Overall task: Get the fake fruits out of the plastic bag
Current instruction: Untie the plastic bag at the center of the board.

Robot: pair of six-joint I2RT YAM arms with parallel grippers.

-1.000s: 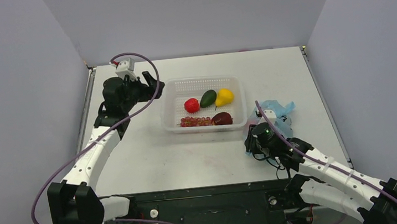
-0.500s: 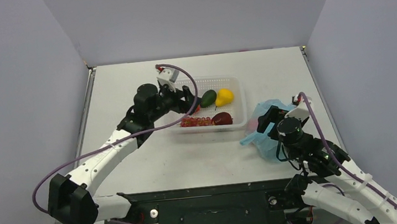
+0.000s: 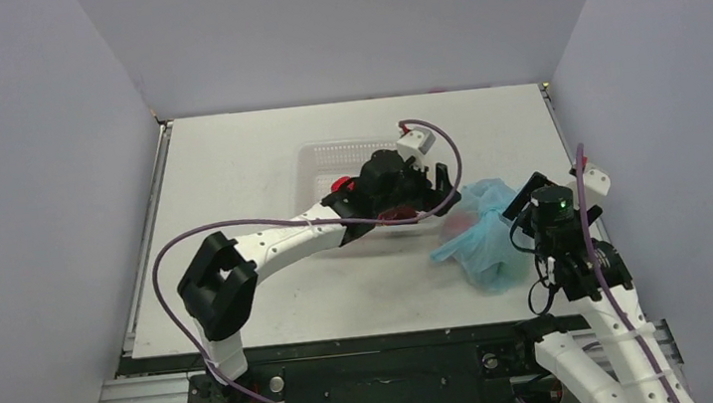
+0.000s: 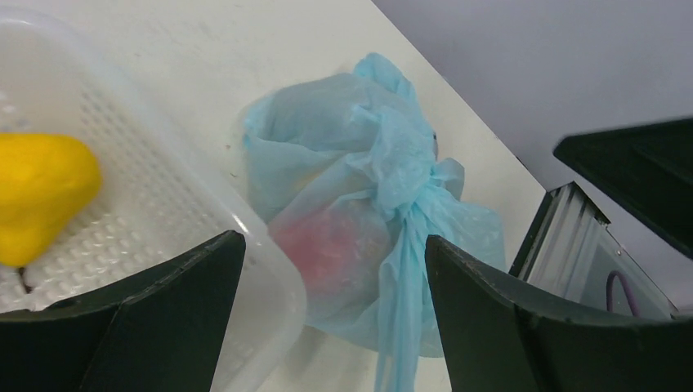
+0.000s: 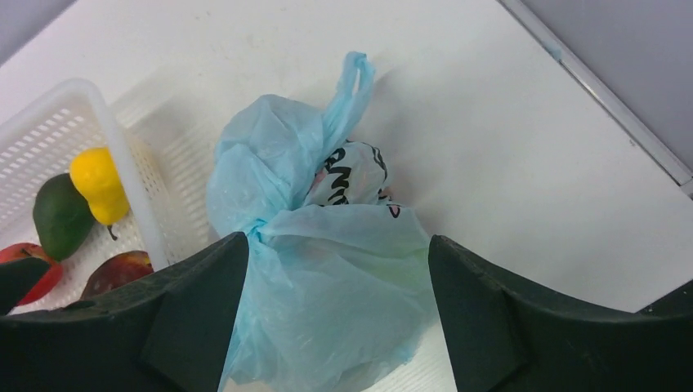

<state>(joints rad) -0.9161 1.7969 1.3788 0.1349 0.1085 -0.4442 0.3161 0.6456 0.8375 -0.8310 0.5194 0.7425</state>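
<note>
- The left arm stretches low across the table from the near-left side, its forearm lying over the white basket (image 3: 327,151). The left gripper (image 4: 331,245) hangs past the basket's right end and points at the plastic bag (image 4: 351,163). Its jaws are spread wide and hold nothing.
- The right arm rises from the near-right corner with its wrist bent toward the bag. The right gripper (image 5: 337,241) hovers over the bag, its fingers wide apart and empty.
- The plastic bag lies on the right half of the table, toward the near edge, just beside the basket's right end. It is light blue, thin and crumpled, and it is gathered into a twisted neck (image 5: 261,224) with one handle loop sticking up. A black print (image 5: 351,175) shows on a paler patch.
- A red fruit (image 4: 327,245) shows dimly through the film on the side facing the basket. Any other contents cannot be made out.
- In the basket lie a yellow pear (image 5: 98,184), a dark green avocado (image 5: 59,216) and two reddish fruits.
- The table (image 3: 250,173) is matt white with a metal rail along its right edge, and plain pale grey walls enclose it.
</note>
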